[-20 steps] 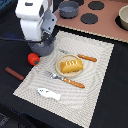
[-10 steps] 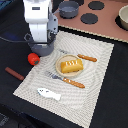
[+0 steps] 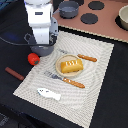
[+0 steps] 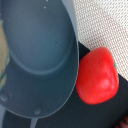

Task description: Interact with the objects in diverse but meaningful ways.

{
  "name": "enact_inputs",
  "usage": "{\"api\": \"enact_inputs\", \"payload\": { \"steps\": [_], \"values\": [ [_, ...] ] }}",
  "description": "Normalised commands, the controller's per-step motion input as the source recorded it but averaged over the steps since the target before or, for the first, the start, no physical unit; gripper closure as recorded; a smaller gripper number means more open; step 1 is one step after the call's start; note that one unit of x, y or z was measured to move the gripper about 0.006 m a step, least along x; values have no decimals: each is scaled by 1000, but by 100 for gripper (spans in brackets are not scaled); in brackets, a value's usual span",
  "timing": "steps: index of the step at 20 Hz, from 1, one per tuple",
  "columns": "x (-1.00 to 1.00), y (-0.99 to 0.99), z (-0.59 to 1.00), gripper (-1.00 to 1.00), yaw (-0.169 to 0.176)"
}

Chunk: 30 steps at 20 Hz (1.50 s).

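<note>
A woven beige placemat (image 3: 95, 75) covers the black desk (image 3: 115, 100). On it lie a fork and a knife with orange handles (image 3: 74, 82) (image 3: 87, 58). Beyond sits a pink toy stove with dark round burners (image 3: 90, 19).

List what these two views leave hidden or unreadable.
- Gripper: the arm's white body blocks it in the exterior view; the wrist view shows no fingers. Open or shut: cannot tell.
- Pot: cut by the wrist view's edges; mostly hidden behind the arm in the exterior view.
- Tomato: whether it touches the pot is unclear.
- Fish: too small for detail.
</note>
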Motion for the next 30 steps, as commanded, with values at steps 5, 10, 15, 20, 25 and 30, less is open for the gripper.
{"api": "enact_inputs", "payload": {
  "steps": [5,10,15,20,25,30],
  "values": [
    [-67,8,-314,-100,57],
    [-111,0,-293,-100,56],
    [-84,0,-268,-100,56],
    [-65,3,-240,-100,57],
    [-93,0,-244,100,55],
    [-102,0,-246,100,52]
  ]
}}
